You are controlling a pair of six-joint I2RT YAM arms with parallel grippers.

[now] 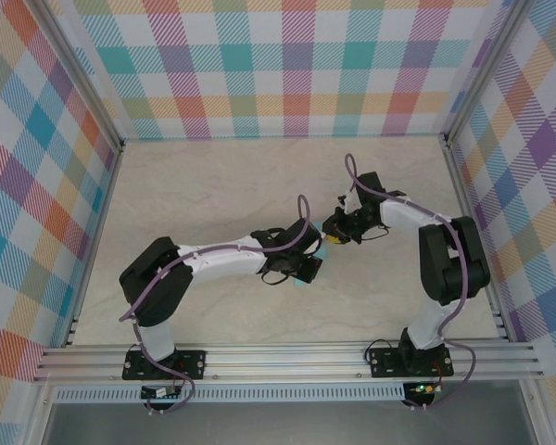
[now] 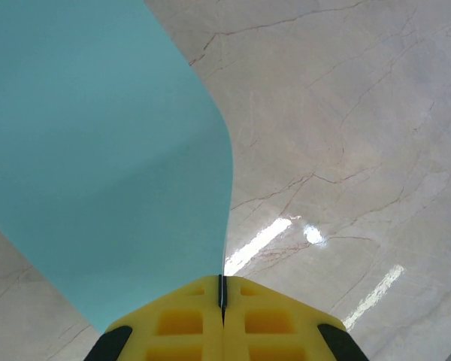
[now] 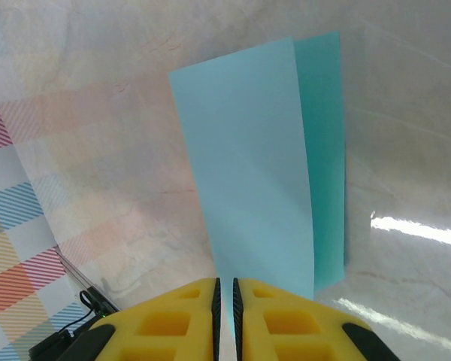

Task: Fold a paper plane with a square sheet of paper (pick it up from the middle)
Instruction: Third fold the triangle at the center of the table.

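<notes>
The square sheet of paper (image 2: 98,150) is light teal and held up off the table by my left gripper alone. In the left wrist view it fans up and to the left from my left gripper (image 2: 222,289), whose yellow fingers are shut on its edge. From the right wrist it appears as a folded double layer (image 3: 248,165), running down behind the narrow slit of my right gripper (image 3: 225,289), which is slightly open. From above, the two grippers (image 1: 308,269) (image 1: 338,230) meet near the table's middle, with a sliver of teal paper (image 1: 322,244) between them.
The marble-patterned table (image 1: 213,185) is bounded by checked walls at the back and both sides, with an aluminium rail (image 1: 287,357) along the near edge. Purple cables loop over both arms.
</notes>
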